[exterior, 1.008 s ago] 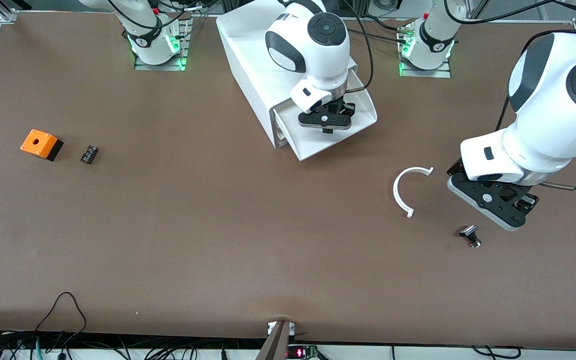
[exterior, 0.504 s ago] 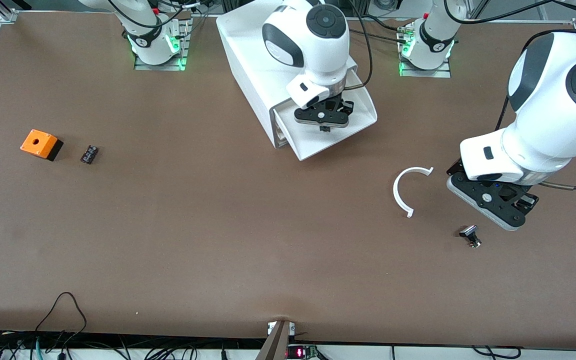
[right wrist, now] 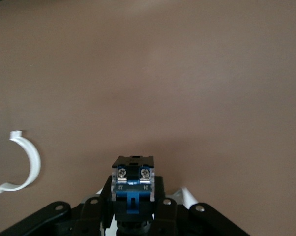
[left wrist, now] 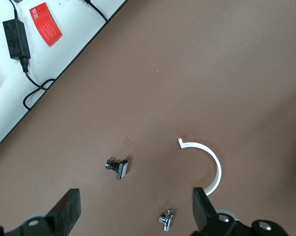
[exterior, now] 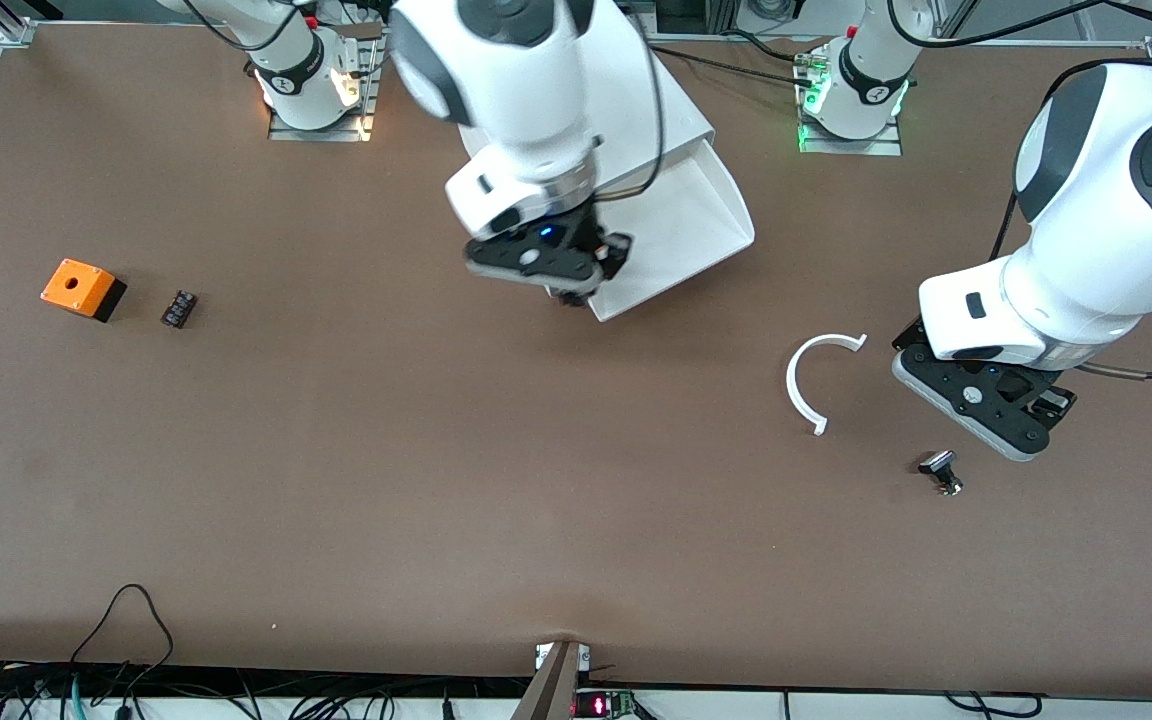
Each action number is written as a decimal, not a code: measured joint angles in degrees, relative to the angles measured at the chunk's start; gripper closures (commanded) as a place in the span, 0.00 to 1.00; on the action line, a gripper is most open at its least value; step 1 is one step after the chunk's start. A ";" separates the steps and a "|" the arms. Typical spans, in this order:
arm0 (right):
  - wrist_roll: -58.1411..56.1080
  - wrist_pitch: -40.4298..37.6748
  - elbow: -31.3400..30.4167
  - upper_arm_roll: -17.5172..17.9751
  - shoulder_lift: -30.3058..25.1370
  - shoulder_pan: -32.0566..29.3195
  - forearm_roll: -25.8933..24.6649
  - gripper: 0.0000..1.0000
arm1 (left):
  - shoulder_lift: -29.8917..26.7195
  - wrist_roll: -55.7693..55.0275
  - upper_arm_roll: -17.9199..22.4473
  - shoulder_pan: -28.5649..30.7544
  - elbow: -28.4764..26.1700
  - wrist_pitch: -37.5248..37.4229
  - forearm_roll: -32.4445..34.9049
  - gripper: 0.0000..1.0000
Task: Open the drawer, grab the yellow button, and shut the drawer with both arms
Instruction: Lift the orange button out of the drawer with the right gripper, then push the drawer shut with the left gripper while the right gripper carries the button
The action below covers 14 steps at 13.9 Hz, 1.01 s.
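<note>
The right gripper hung over the near corner of the open drawer, its fingers clamped on the button; the right wrist view showed the blue-and-black body with two small screws pinched between them, the cap hidden. The drawer stood pulled out of the white cabinet, which sat by the arms' bases, so closing it was the step I judged to be left. The left gripper waited with its fingers spread wide and nothing in them, over the brown surface toward the left arm's end, beside a white curved clip and over a black-capped silver-stemmed part. A small metal piece lay between its fingers in the left wrist view. An orange box and a small black component sat close together toward the right arm's end. The risk, as I saw it: the button was small and could slip if the right arm swung hard, and a push on one corner might slide the whole cabinet instead of seating the drawer.
</note>
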 measured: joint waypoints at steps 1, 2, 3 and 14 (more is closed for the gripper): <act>-5.44 -1.94 0.00 -0.11 -0.18 -2.33 0.02 1.00 | 0.00 0.00 0.01 0.13 0.04 0.00 0.00 0.00; -10.48 -4.03 0.00 -0.33 -0.27 -4.35 0.03 1.00 | 0.00 0.00 0.01 0.22 0.12 0.00 0.00 0.00; -14.65 -5.97 -0.12 -1.13 -0.28 -5.79 0.04 1.00 | 0.00 0.00 0.01 0.27 0.24 0.00 0.00 0.00; -45.38 15.39 -29.21 -18.08 -3.53 -10.20 0.74 1.00 | 1.19 -29.10 -0.44 -0.85 -5.58 -0.60 -4.27 0.01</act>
